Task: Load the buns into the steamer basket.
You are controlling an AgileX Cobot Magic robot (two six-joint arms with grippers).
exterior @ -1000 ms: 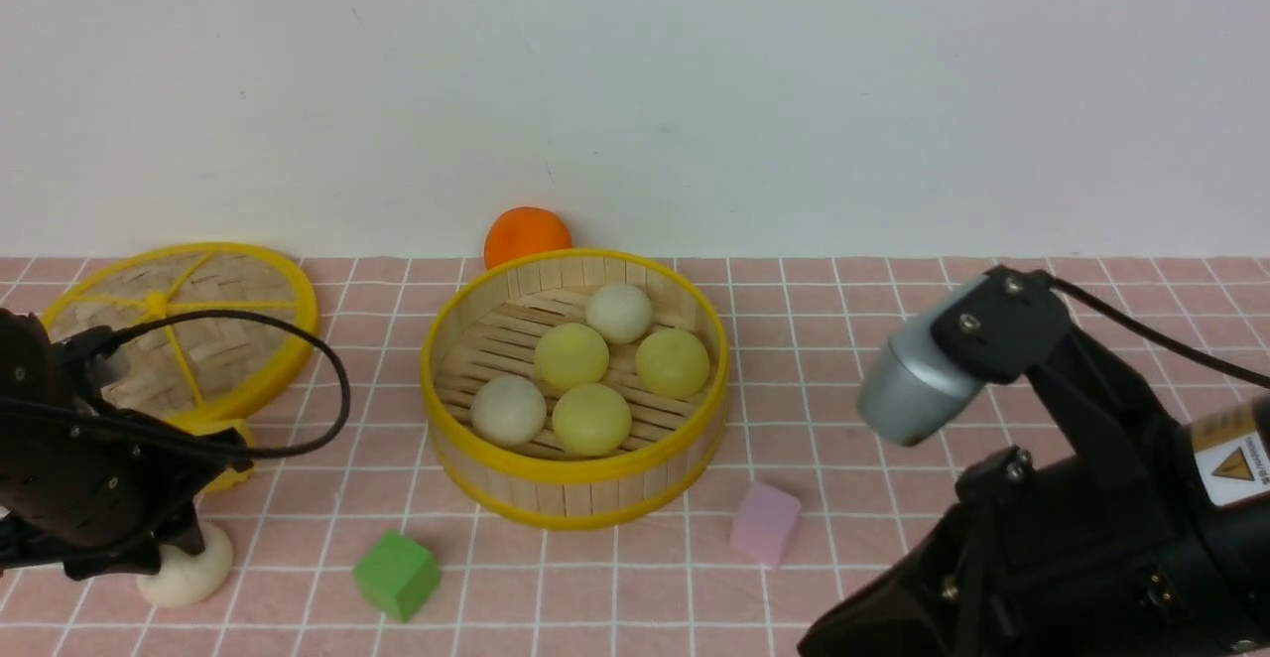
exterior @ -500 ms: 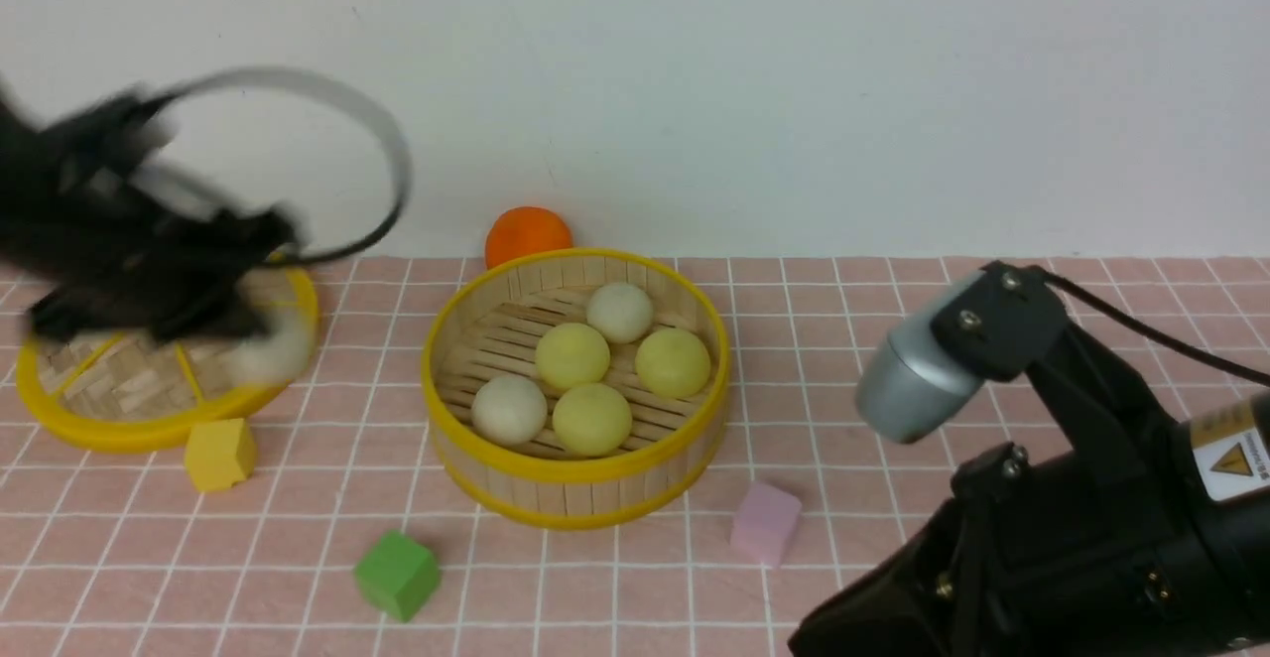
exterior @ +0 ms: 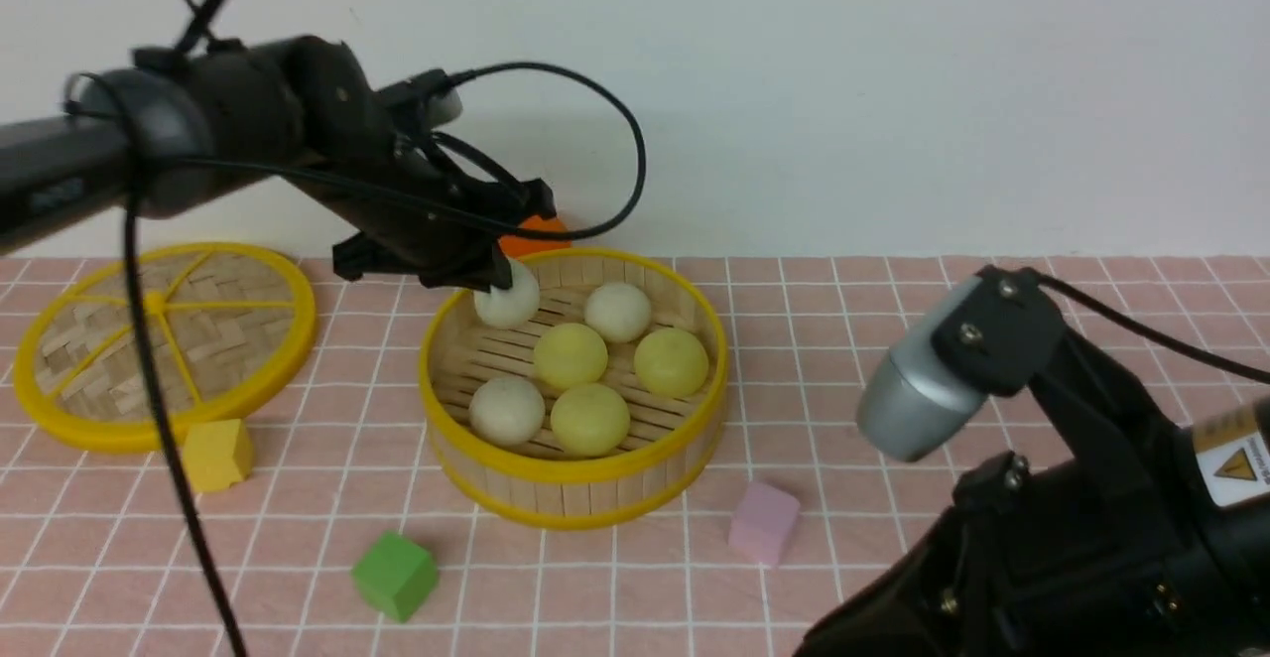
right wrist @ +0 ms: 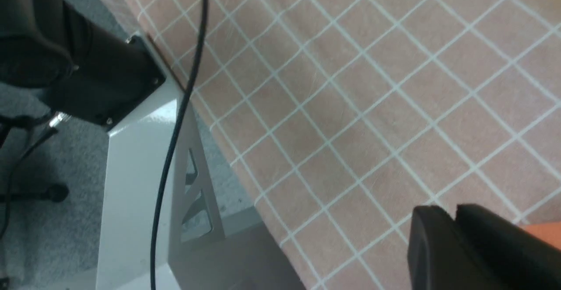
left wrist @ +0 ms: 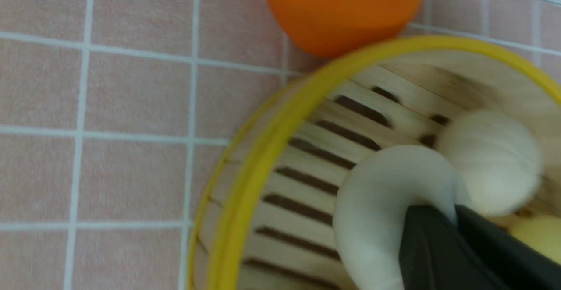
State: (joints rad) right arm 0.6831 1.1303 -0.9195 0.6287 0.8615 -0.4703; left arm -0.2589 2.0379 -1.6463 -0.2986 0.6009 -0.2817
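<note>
- Nearest, the right gripper point(right wrist: 456, 214) had its fingers slightly apart, with no bun between them.
- Past it, the green block point(exterior: 395, 577) and pink block point(exterior: 764, 524) lay on the table.
- Farther on, the bamboo steamer basket point(exterior: 574, 471) stood uncovered, three pale yellow buns point(exterior: 590, 420) and two off-white buns point(exterior: 507, 410) on its slatted floor.
- At its far left, the left gripper point(left wrist: 455, 215) pinched the sixth, off-white bun point(exterior: 507, 295). That bun had just come from the near-left tabletop to inside the rim; whether it touched the slats could not be told. Only lowering and release seemed left.
- The woven lid point(exterior: 208, 339) lay left of the basket.
- Farthest, the orange ball point(exterior: 541, 243) sat just behind the rim.
</note>
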